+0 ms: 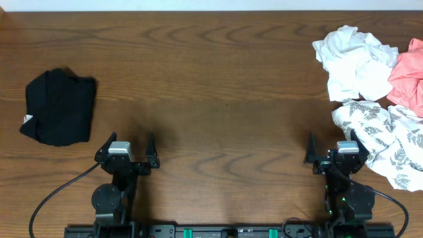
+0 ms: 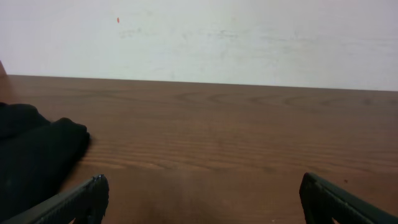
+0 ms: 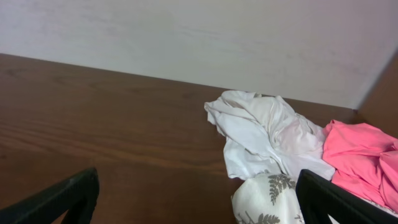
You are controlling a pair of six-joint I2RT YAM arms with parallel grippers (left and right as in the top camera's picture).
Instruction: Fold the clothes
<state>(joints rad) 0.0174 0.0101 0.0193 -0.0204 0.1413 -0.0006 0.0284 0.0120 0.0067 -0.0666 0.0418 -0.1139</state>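
Two robot arms sit at the near edge of a dark wooden tabletop [image 1: 218, 86], seen from above and from each wrist. The left end effector [image 1: 129, 147] is released, its two black fingers spread wide with only bare wood between them. The right end effector [image 1: 332, 149] is likewise spread wide and grasps nothing.

Just beside the right end effector's outer finger lies a white garment with a grey leaf pattern [image 1: 386, 135]. Its edge sits so close that I cannot tell whether cloth and finger touch. Beyond it, ahead and to the outside of that end effector, a crumpled white T-shirt [image 1: 353, 63] is heaped against a pink garment [image 1: 408, 76], and the three overlap in one loose pile. Ahead of the left end effector and out to its outer side, apart from it, rests a black garment [image 1: 59, 107] in a compact, roughly squared bundle.

No fold seems begun on the pile. The main risk is the overlap: closing on one garment could pinch a neighbour's layer and drag two across together. The leaf cloth beside the finger might also snag as the right arm lifts. A grip on a bunched middle rather than an edge would leave the piece hard to spread flat.
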